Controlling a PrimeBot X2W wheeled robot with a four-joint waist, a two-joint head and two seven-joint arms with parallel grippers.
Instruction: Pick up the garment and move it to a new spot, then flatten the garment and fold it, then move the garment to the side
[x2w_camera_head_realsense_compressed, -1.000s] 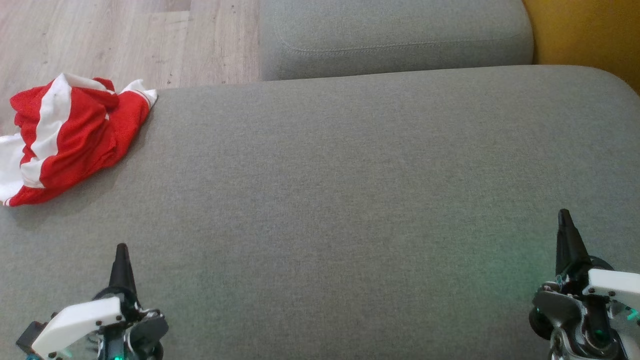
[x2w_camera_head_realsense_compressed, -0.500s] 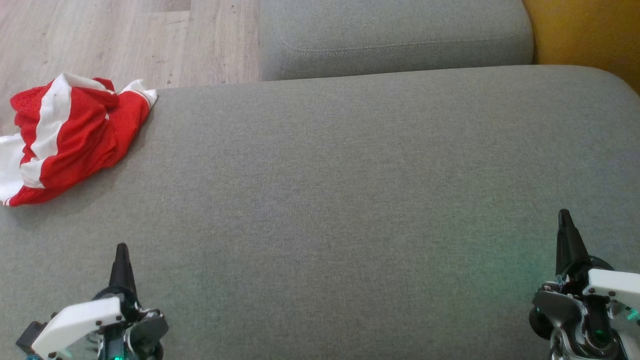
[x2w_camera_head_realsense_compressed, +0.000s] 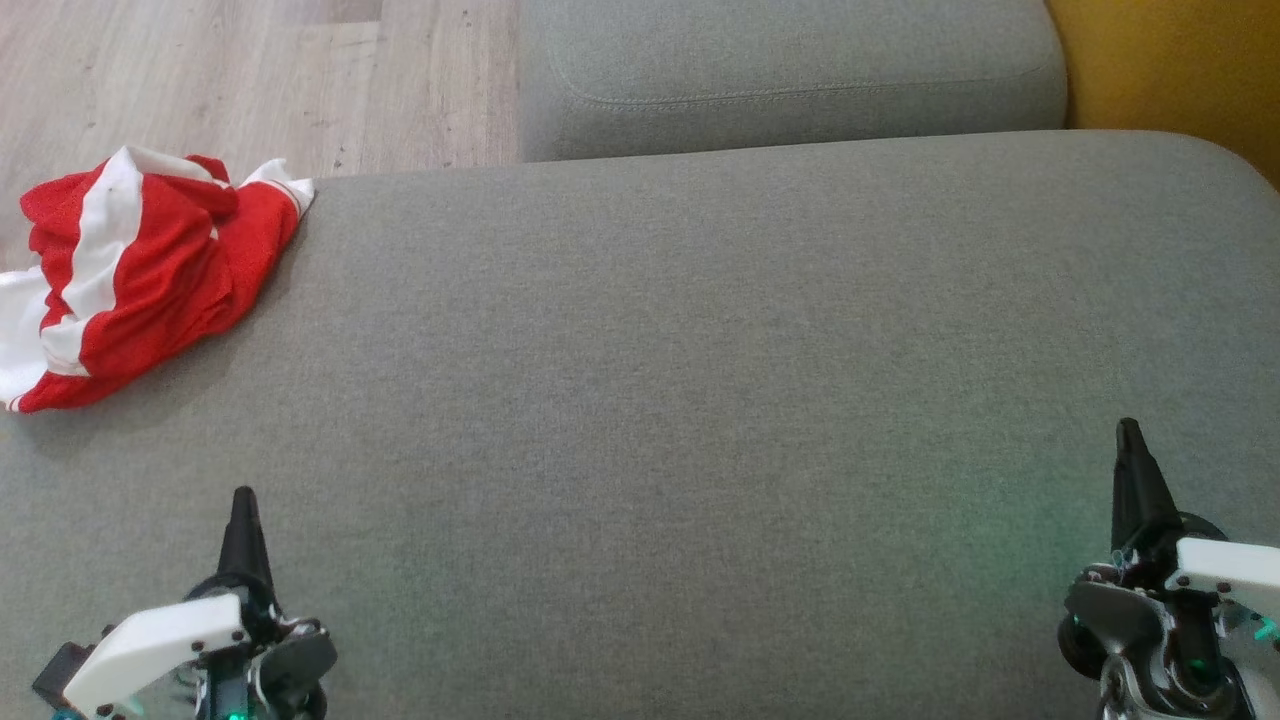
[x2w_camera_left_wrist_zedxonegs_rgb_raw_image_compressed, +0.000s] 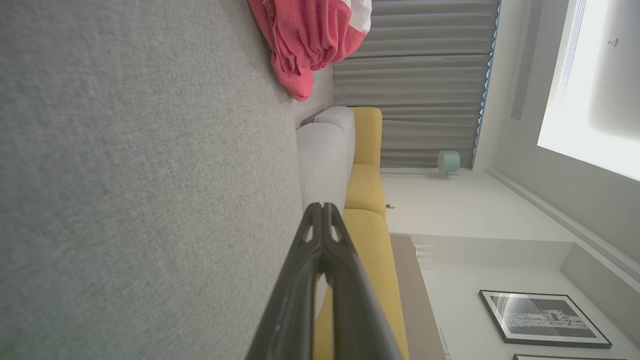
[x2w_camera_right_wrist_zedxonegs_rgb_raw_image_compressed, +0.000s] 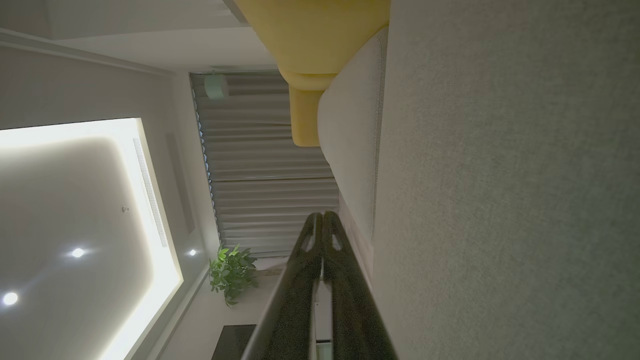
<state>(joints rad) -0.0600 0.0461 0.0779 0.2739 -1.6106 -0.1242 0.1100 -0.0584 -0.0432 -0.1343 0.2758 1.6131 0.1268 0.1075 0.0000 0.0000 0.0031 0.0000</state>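
A big grey cushion (x2w_camera_head_realsense_compressed: 700, 400) is spread across most of the head view, and a second grey cushion (x2w_camera_head_realsense_compressed: 790, 80) is set just behind it. A wooden floor (x2w_camera_head_realsense_compressed: 250, 80) is seen past the far left corner, and a yellow seat (x2w_camera_head_realsense_compressed: 1170, 70) is seen at the far right. The garment (x2w_camera_head_realsense_compressed: 140, 270), red with white stripes, is bunched up in a heap on the far left corner of the big cushion, right by the edge next to the floor. It is touched by neither gripper and is well apart from both. Plain grey cushion cloth is seen between the heap and the left gripper (x2w_camera_head_realsense_compressed: 242, 497). In the left wrist view, grey curtains (x2w_camera_left_wrist_zedxonegs_rgb_raw_image_compressed: 425, 75), a small green lamp (x2w_camera_left_wrist_zedxonegs_rgb_raw_image_compressed: 448, 161) and a framed picture (x2w_camera_left_wrist_zedxonegs_rgb_raw_image_compressed: 545, 320) are seen beyond the cushions. In the right wrist view, a green plant (x2w_camera_right_wrist_zedxonegs_rgb_raw_image_compressed: 231, 272) and a bright ceiling light (x2w_camera_right_wrist_zedxonegs_rgb_raw_image_compressed: 75, 200) are seen. The left gripper is held low at the lower left of the head view, over the near part of the cushion, with its fingers pointed toward the far side. The right gripper (x2w_camera_head_realsense_compressed: 1128, 432) is held at the lower right, a little farther forward, and is pointed the same way. Both wrists are turned on their sides. The fingers of each gripper are pressed tight together, and nothing is held in them.
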